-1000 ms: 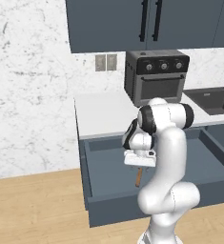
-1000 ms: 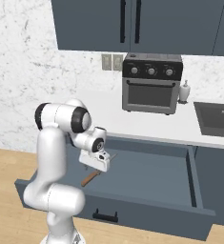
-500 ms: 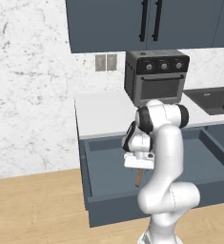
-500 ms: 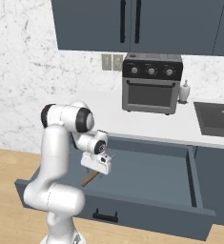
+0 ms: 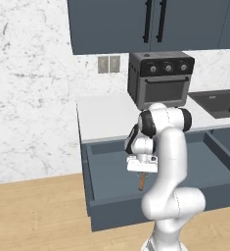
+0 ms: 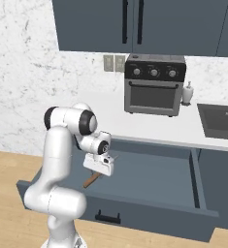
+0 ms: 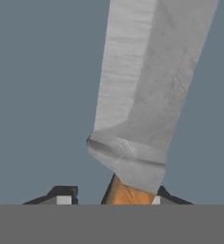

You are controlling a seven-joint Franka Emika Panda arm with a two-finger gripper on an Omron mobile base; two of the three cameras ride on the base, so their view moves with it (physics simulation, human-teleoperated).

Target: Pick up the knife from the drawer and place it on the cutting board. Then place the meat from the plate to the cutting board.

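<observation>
Your tool (image 7: 111,198) straddles the tan wooden handle of the grey-bladed kitchen knife (image 7: 147,90), grip uncertain; it lies flat in the open dark blue-grey drawer (image 5: 109,166), broad brushed blade pointing away.

the knife's broad grey metal blade (image 7: 147,81) looks brushed and matt, and its tan wooden handle (image 7: 127,194) has a warm, smooth finish. the dark blue-grey drawer (image 6: 149,179) is flat matt paint, the white marbled wall (image 5: 33,93) faintly veined.
</observation>
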